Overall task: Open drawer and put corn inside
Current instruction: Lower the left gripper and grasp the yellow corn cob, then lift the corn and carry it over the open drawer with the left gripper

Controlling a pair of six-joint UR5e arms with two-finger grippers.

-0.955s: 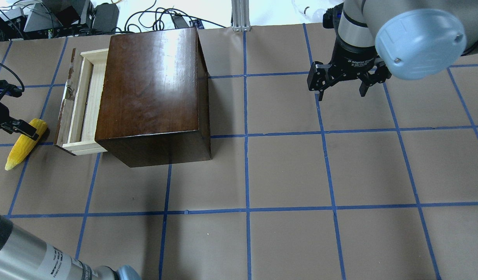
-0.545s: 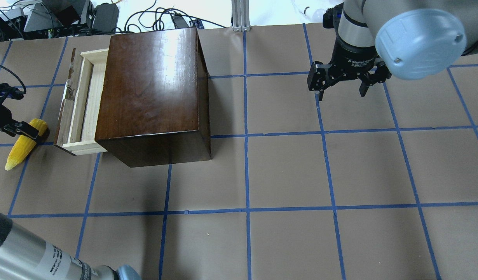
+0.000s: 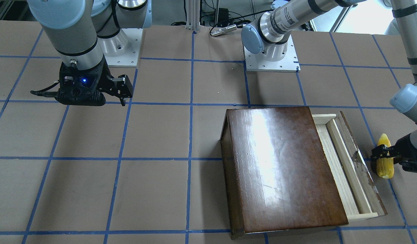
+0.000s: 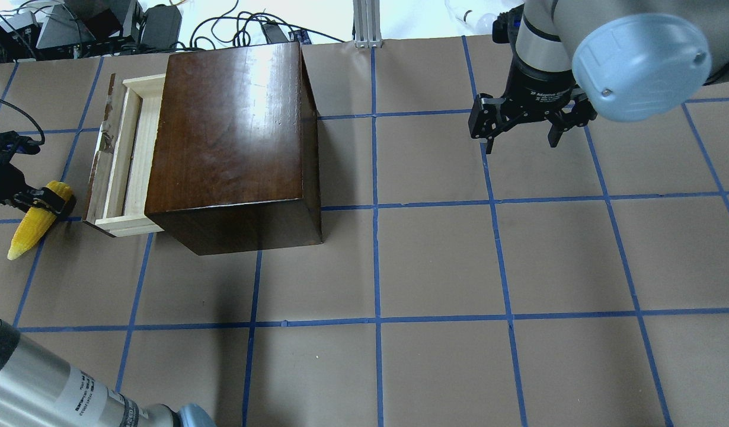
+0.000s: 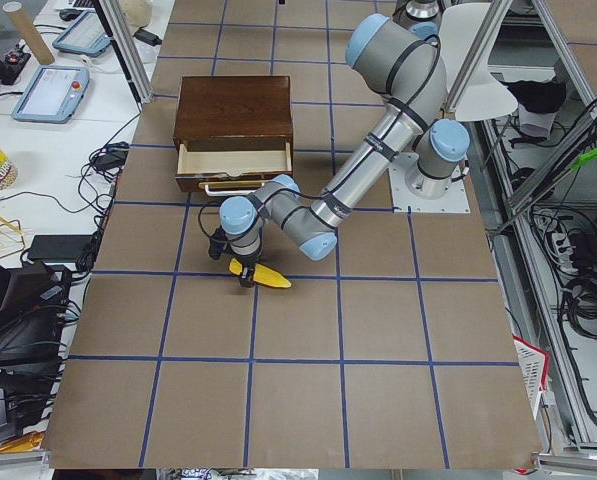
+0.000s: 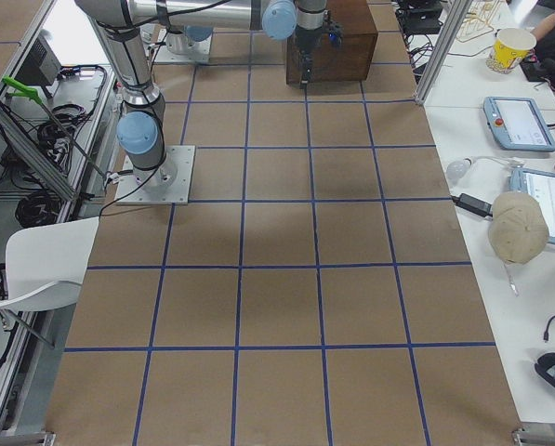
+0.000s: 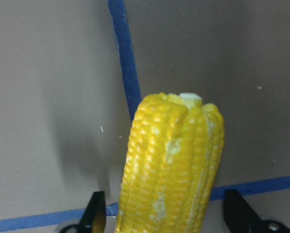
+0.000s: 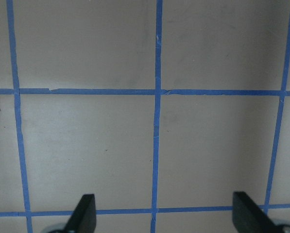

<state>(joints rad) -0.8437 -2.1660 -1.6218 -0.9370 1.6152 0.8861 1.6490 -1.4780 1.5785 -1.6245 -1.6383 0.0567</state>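
The yellow corn lies on the table left of the drawer, which is pulled partly out of the dark-brown box. My left gripper is open and straddles the corn's thick end. In the left wrist view the corn sits between the two fingertips, with a small gap on each side. In the front view the corn lies just beyond the drawer's worn front panel. My right gripper is open and empty, far right of the box, over bare table.
The table is brown paper with a blue tape grid. Cables and equipment lie beyond the far edge behind the box. An aluminium post stands at the far middle. The left arm's tube crosses the near left corner.
My left gripper has shifted slightly over the corn's thick end. The corn, drawer and right arm have not moved.
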